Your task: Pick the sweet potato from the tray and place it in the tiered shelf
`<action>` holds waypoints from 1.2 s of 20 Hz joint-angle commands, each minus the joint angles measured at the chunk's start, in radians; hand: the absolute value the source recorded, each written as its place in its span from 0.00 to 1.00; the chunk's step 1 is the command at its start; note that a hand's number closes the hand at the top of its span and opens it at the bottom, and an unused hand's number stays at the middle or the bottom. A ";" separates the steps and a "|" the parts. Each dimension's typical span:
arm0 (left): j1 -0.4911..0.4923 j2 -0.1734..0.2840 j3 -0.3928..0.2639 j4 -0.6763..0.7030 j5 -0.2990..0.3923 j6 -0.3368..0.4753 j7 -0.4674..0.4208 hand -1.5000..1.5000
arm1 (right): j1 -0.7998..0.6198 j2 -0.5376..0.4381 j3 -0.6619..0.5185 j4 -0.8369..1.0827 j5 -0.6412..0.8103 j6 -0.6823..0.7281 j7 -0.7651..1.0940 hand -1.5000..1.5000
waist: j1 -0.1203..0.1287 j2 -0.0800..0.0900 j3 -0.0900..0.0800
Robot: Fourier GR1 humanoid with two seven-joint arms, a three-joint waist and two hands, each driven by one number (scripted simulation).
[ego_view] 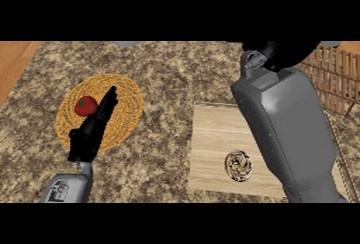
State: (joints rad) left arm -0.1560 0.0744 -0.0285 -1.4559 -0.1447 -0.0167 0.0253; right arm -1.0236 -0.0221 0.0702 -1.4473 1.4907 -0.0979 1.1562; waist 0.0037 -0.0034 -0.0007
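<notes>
No sweet potato shows anywhere; judging by the task, it may be inside the right hand (285, 50), which reaches far forward beside the tiered shelf (336, 78). That hand is a dark mass at the upper right, and whether its fingers are spread or pinching something cannot be told. Below and behind it, under the right forearm, one pale wooden tray (215, 152) lies on the speckled desk (169, 62), holding a single patterned round object (238, 166). The shelf, one slatted wooden piece, stands just right of the hand, probably ready to receive the load. The left hand (95, 126), fingers straight and pressed together, rests over one woven round mat (126, 95); one red tomato (85, 106) sits on the mat just left of those fingers.
</notes>
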 commanded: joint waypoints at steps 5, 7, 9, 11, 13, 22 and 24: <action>-0.029 -0.003 -0.002 -0.015 -0.016 0.012 0.038 0.50 | -0.081 -0.066 -0.134 0.028 0.044 0.072 0.051 1.00 | -0.001 0.001 0.000; -0.015 0.017 0.017 0.009 0.002 -0.013 0.006 0.50 | -0.060 -0.125 -0.184 0.041 0.024 0.053 -0.017 1.00 | 0.000 0.003 0.001; -0.040 -0.004 -0.001 0.004 -0.021 0.012 0.028 0.50 | -0.092 -0.114 -0.176 0.066 0.066 0.053 0.001 1.00 | 0.000 0.003 0.000; -0.055 0.006 0.014 0.000 0.005 -0.011 0.047 0.50 | -0.133 -0.134 -0.193 0.088 0.059 0.101 -0.030 1.00 | 0.000 0.003 0.000; -0.070 -0.020 0.015 0.072 -0.018 0.025 -0.004 0.50 | -0.124 -0.153 -0.203 0.097 0.044 0.090 -0.072 1.00 | -0.002 0.004 0.000; -0.025 -0.023 -0.005 0.030 -0.022 0.011 -0.030 0.50 | -0.134 -0.269 -0.264 0.348 0.067 -0.083 -0.180 1.00 | 0.009 0.008 0.000; -0.071 -0.018 0.006 -0.015 -0.001 -0.002 0.078 0.50 | -0.138 -0.279 -0.255 0.350 0.069 -0.069 -0.190 1.00 | 0.006 0.005 0.001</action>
State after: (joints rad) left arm -0.1846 0.0627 -0.0306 -1.4537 -0.1599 -0.0157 0.0423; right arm -1.1541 -0.2758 -0.1794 -1.1660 1.5507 -0.1139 0.9761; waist 0.0097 0.0020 -0.0002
